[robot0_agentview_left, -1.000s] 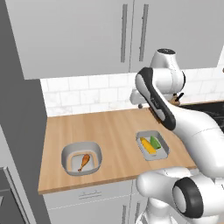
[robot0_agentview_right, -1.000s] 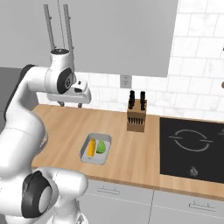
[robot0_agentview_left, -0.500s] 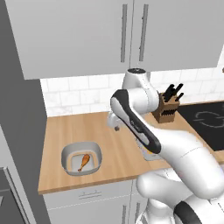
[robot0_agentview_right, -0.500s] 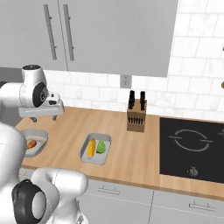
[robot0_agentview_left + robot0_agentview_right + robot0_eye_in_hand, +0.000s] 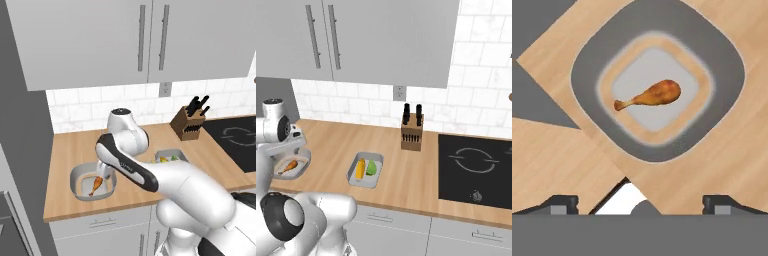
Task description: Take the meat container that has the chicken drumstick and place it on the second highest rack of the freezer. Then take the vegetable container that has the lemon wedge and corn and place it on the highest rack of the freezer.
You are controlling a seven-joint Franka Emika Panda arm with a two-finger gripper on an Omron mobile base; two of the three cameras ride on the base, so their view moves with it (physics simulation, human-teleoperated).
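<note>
The meat container (image 5: 587, 75) is a rounded-square grey tub lying straight under the hand, with the chicken drumstick (image 5: 652, 95) in its middle. My gripper (image 5: 642, 202) hangs above it, open, with nothing between the fingertips (image 5: 562, 202). From the base, the hand (image 5: 102, 170) hovers over the tub (image 5: 80, 175) near the counter's left end, and the drumstick (image 5: 95, 187) shows below it. The vegetable container (image 5: 365, 170) holds the corn (image 5: 360, 168) and the green lemon wedge (image 5: 372, 168). The freezer's grey side (image 5: 20, 150) stands at the left; its racks are out of view.
A knife block (image 5: 412, 131) stands at the back of the wooden counter (image 5: 406, 180). A black cooktop (image 5: 476, 165) lies to the right. Grey wall cabinets (image 5: 150, 40) hang overhead. The arm covers part of the vegetable container (image 5: 170, 157) in the left base view.
The arm has swung left, from above the vegetable container to above the meat container, and lowered toward it. The containers have not moved.
</note>
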